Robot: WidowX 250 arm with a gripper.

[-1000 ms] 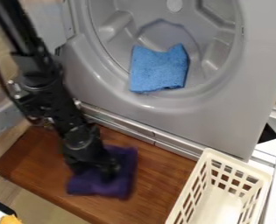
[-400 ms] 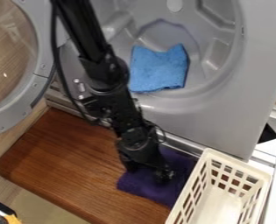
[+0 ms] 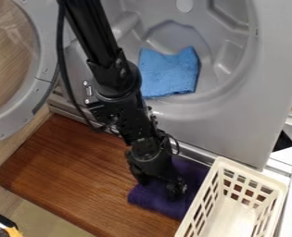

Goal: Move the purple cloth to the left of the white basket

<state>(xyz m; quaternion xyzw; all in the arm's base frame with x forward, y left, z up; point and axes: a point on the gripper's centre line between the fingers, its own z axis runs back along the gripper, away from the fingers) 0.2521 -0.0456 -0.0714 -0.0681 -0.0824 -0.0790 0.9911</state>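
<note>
The gripper (image 3: 159,189) hangs at the lower middle of the camera view, low over the purple cloth (image 3: 163,203) and covering part of it. I cannot tell how its fingers stand against the fabric. The cloth lies on the brown wooden board, its right side up against the left wall of the white basket (image 3: 200,203). That basket stands at the lower right with its holed sides upright.
A blue cloth (image 3: 168,72) lies in the grey drum opening behind the board. The round door (image 3: 33,88) stands swung out at the left. Bare wood of the board (image 3: 61,171) spreads left of the arm. A metal ledge runs along the board's back edge.
The arm has moved right across the board, and the purple cloth has gone with it from the middle to beside the basket. The latest shift is slight.
</note>
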